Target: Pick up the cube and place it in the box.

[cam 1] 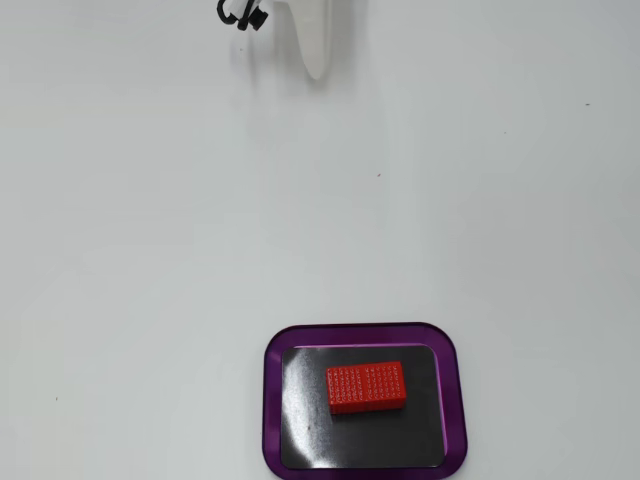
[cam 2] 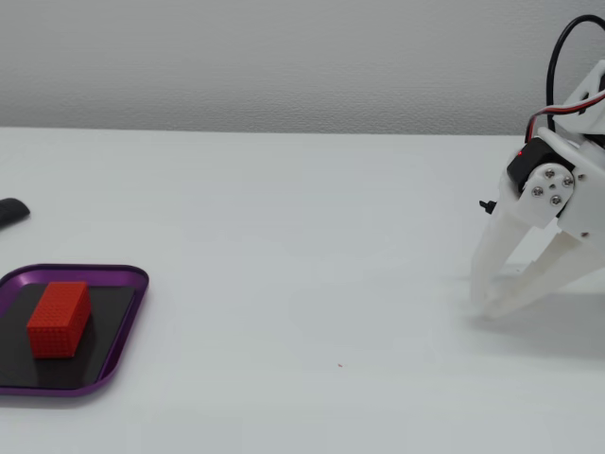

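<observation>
The red cube (cam 1: 366,387) lies flat on the black inside of the purple-rimmed box (cam 1: 271,400), a little toward its far side in a fixed view. It also shows in the box (cam 2: 95,270) at the lower left in the other fixed view, as a red block (cam 2: 59,319). My white gripper (cam 2: 483,305) is far from the box, at the right of that view, tips down near the table and touching each other, holding nothing. In the top-down fixed view only its tip (cam 1: 316,70) shows at the top edge.
A small dark object (cam 2: 9,211) lies on the table beyond the box at the left edge. A black clip or cable part (cam 1: 243,14) shows beside the arm. The white table (cam 1: 150,250) stretches between gripper and box.
</observation>
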